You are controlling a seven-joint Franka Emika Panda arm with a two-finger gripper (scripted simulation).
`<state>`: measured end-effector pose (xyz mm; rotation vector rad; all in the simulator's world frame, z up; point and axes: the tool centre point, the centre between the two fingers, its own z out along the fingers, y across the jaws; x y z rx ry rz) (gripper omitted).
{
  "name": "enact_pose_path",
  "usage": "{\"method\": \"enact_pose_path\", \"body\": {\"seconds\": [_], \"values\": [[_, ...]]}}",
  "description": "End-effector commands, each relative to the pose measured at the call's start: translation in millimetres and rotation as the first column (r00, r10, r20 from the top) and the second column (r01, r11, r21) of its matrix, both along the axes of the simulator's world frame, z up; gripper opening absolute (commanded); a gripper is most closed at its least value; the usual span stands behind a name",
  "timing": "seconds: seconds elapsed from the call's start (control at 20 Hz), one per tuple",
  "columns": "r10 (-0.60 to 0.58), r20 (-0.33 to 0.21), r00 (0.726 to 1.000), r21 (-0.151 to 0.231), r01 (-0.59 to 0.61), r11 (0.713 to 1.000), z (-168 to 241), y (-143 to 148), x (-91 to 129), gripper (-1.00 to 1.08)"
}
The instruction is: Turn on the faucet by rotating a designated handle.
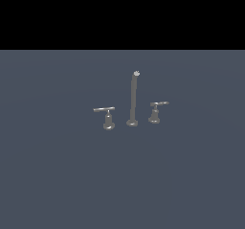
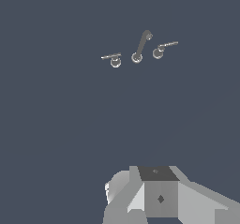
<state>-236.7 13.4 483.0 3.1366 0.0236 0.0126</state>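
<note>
Gripper (image 2: pixel 154 195) hangs well apart from the handle (image 1: pixel 155 110)

The exterior view looks from afar, slightly downward, at the faucet (image 1: pixel 132 101) mid-frame, while the wrist view looks steeply down from well above it; both 2 views share it.

Showing grey metal with a dull sheen on the faucet (image 1: pixel 132 101) and handle (image 1: pixel 156 111); lying matt, smooth slate-blue: the desk (image 1: pixel 57 175).
</note>
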Motion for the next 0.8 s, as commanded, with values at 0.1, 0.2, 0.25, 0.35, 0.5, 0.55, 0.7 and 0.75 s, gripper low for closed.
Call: {"method": "enact_pose_path", "body": {"seconds": [0.1, 0.2, 0.25, 0.35, 0.5, 0.55, 0.7, 0.75], "values": [[-0.057, -0.001, 0.998, 0.004, 0.057, 0.998, -4.9, -3.1, 20.3, -1.0], [-0.091, -0.001, 0.996, 0.007, 0.091, 0.996, -8.3, -5.1, 32.3, -1.0], [-0.11, -0.002, 0.994, 0.008, 0.11, 0.994, -10.4, -6.2, 38.9, -1.0], [-0.15, -0.002, 0.989, 0.01, 0.15, 0.989, -15.3, -9.0, 53.3, -1.0], [-0.22, -0.004, 0.976, 0.014, 0.22, 0.975, -25.1, -14.3, 77.7, -1.0], [-0.243, -0.005, 0.97, 0.016, 0.243, 0.97, -28.8, -16.3, 85.9, -1.0], [-0.313, -0.007, 0.95, 0.019, 0.313, 0.95, -41.4, -22.8, 110.5, -1.0], [-0.336, -0.007, 0.942, 0.02, 0.336, 0.942, -46.0, -25.1, 118.5, -1.0]]}}
